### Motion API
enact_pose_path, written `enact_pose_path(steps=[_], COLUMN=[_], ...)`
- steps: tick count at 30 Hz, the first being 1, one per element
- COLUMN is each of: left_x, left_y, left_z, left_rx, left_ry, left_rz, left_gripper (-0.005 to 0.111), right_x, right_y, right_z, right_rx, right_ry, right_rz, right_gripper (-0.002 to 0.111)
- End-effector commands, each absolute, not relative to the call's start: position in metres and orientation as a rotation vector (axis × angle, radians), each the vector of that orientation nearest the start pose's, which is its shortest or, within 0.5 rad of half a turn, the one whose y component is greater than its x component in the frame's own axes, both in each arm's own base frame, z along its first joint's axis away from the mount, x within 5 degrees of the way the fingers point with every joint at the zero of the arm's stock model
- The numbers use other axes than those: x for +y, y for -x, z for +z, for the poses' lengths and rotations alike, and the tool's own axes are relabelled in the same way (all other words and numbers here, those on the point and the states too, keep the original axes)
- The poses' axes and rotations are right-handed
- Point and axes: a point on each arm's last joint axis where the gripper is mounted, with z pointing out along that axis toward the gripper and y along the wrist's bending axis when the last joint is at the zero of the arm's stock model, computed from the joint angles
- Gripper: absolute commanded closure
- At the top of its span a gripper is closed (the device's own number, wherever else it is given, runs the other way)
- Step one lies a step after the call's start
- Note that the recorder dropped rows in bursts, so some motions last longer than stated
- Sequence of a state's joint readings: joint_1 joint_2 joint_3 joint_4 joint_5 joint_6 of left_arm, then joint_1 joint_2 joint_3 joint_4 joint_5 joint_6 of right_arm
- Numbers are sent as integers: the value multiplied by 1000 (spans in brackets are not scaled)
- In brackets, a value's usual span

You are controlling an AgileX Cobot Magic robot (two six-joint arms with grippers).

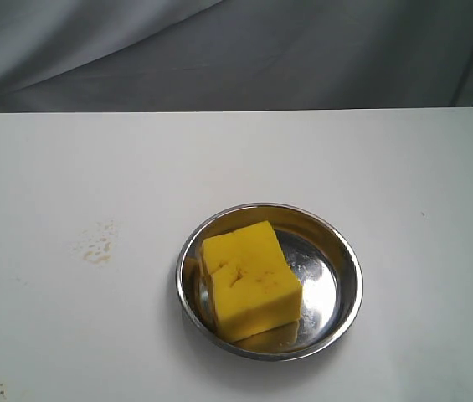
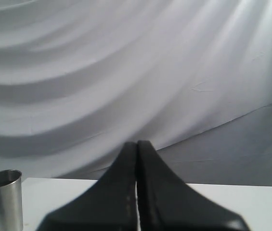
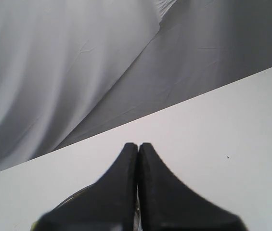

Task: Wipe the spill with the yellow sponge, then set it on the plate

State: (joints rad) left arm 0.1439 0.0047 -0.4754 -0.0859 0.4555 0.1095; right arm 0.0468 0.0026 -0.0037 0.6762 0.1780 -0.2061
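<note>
The yellow sponge (image 1: 249, 280) lies inside the plate (image 1: 344, 260) on the white table, leaning toward the plate's left side. Left of the plate, a faint pale-amber smear with small specks (image 1: 97, 245) marks where the spill is; no glossy puddle shows there. Neither gripper appears in the exterior view. My left gripper (image 2: 137, 145) is shut with nothing between its black fingers and points at the grey backdrop. My right gripper (image 3: 138, 147) is also shut and empty, above the table, with a sliver of the plate's rim (image 3: 64, 201) showing beside its fingers.
A small steel cup (image 2: 3, 198) stands on the table at the edge of the left wrist view. A grey cloth backdrop (image 1: 236, 50) hangs behind the table's far edge. A tiny dark speck (image 1: 2, 389) lies near the table's front left.
</note>
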Motion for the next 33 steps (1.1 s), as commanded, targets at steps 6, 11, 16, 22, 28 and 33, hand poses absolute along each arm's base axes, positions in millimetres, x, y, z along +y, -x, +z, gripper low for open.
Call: enact_pose_path(steps=[6,11,16,22,28,33], left_x=[-1,0,1,1,2,6], left_y=[-25,-38,-43,-44,-46,-49], left_z=[292,253,236,231,221,213], left_rx=[1559,1679,1731,1745,1776,1758], left_ry=[71,90,96,97,93,44], left_rz=[73,46,43,42,56,148], left_gripper=[107,107,107,107,107,107], right_x=[12,12,12,12,12,12], right_y=[-55,-55,-55,-55,-55,-55], right_z=[201,201,201,201,201,201], right_rx=[1623,1619,1619,1619,1619,1619], right_ry=[-244,-246,-246,-246,-246,-246], right_rz=[468,467,467,467,467,467], right_gripper=[108,108,108,108,108,108])
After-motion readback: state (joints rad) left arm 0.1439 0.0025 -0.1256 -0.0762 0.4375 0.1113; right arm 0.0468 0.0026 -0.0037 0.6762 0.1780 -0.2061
